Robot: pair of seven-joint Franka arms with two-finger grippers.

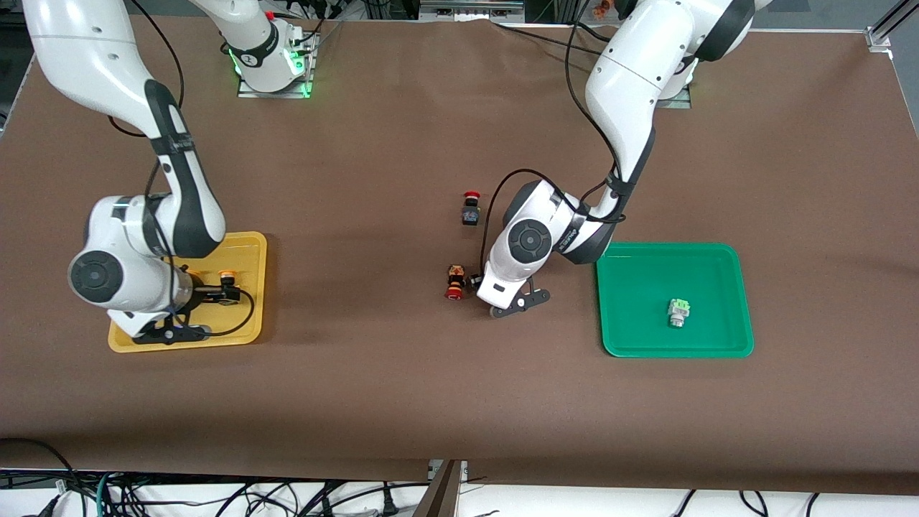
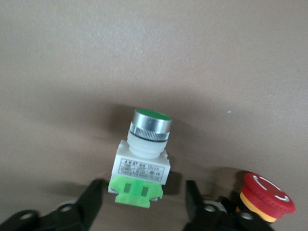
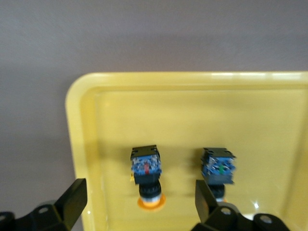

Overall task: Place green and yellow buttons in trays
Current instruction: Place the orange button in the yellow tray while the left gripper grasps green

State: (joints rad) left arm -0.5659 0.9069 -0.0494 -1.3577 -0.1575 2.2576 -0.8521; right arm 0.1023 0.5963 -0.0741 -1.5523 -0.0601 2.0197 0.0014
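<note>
Left tool (image 2: 142, 207) spread around a green button (image 2: 142, 159), label unreadable; right tool (image 3: 139, 207) spread over yellow tray (image 3: 82, 125).

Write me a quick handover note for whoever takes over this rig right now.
Left gripper: open, straddling a green button on the table beside a red-capped button; not yet gripped.
Right gripper: open over the yellow tray.
Done: both yellow buttons lie in the yellow tray; one green button lies in the green tray.
Left: grip the last green button and move it to the green tray. Leave both red-capped buttons.
</note>
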